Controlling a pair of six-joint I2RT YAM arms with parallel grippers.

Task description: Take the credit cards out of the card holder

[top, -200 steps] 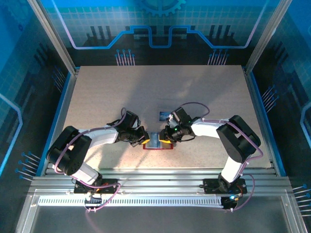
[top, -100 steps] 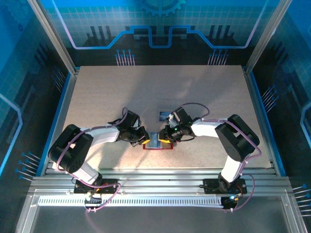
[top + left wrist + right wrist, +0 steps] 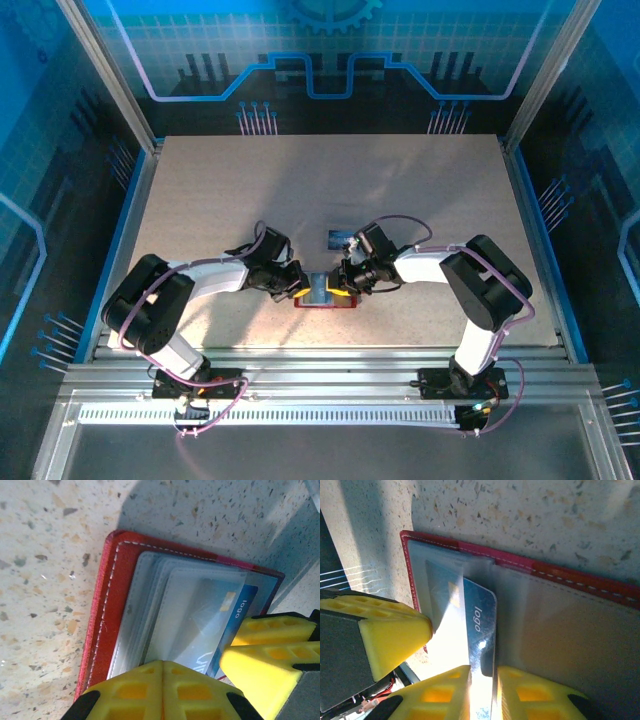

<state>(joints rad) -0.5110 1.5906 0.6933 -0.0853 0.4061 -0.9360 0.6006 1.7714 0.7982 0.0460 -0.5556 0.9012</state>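
Observation:
The red card holder (image 3: 325, 304) lies open on the table between both arms. Its clear pockets (image 3: 150, 610) hold cards, and one blue credit card (image 3: 480, 615) marked "logo" sticks out of a pocket. My left gripper (image 3: 162, 670) is shut, with its tips pressed on the pockets of the card holder (image 3: 107, 605). My right gripper (image 3: 482, 677) has its jaws a narrow gap apart, one on each side of the blue card's exposed strip (image 3: 235, 620). In the top view the left gripper (image 3: 300, 288) and the right gripper (image 3: 342, 285) meet over the holder.
A loose blue card (image 3: 340, 238) lies on the speckled table (image 3: 250, 190) just behind the holder. The metal rail (image 3: 320, 385) runs along the near edge. In the right wrist view the left gripper's yellow finger (image 3: 390, 635) sits close beside mine.
The right gripper's jaws have drawn closer together around the blue card. Both arms have barely shifted, and the holder stays in place.

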